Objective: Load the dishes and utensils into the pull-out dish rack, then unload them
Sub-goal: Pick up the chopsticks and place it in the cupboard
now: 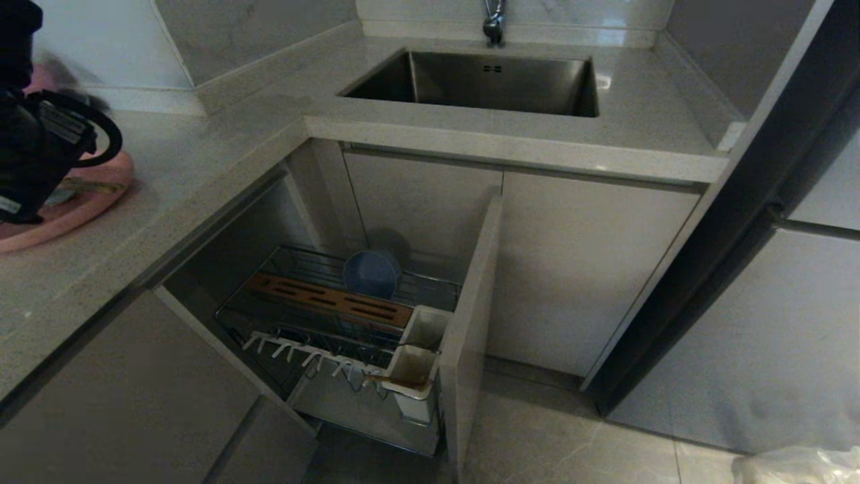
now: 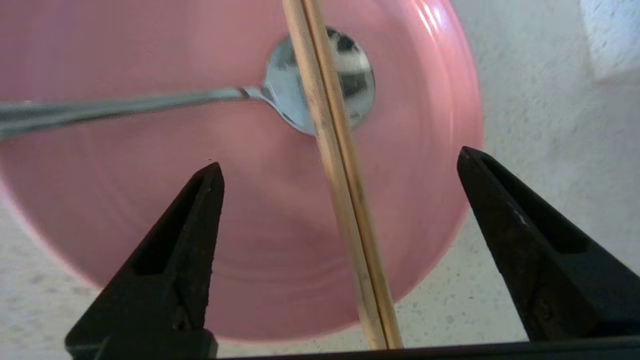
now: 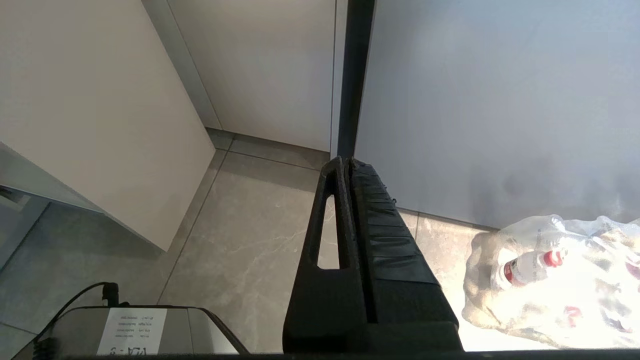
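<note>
The salmon-pink plate (image 2: 125, 225) lies on the speckled counter at the far left (image 1: 74, 208). On it rest the metal spoon (image 2: 125, 107) and the pair of wooden chopsticks (image 2: 345, 200), which cross over the spoon's bowl. My left gripper (image 2: 340, 157) hangs open just above the plate, one finger on either side of the chopsticks, gripping nothing. The blue-grey bowl (image 1: 371, 274) stands on edge in the pulled-out dish rack (image 1: 430, 286) under the counter. My right gripper (image 3: 347, 162) is shut and empty, parked low over the floor.
The rack has a slotted wooden strip (image 1: 329, 299), white utensil cups (image 1: 423, 326), white pegs (image 1: 295, 349) and a beige front panel (image 1: 470, 323) jutting into the floor space. A steel sink (image 1: 497, 81) sits behind. A plastic bag of bottles (image 3: 550, 280) lies on the floor.
</note>
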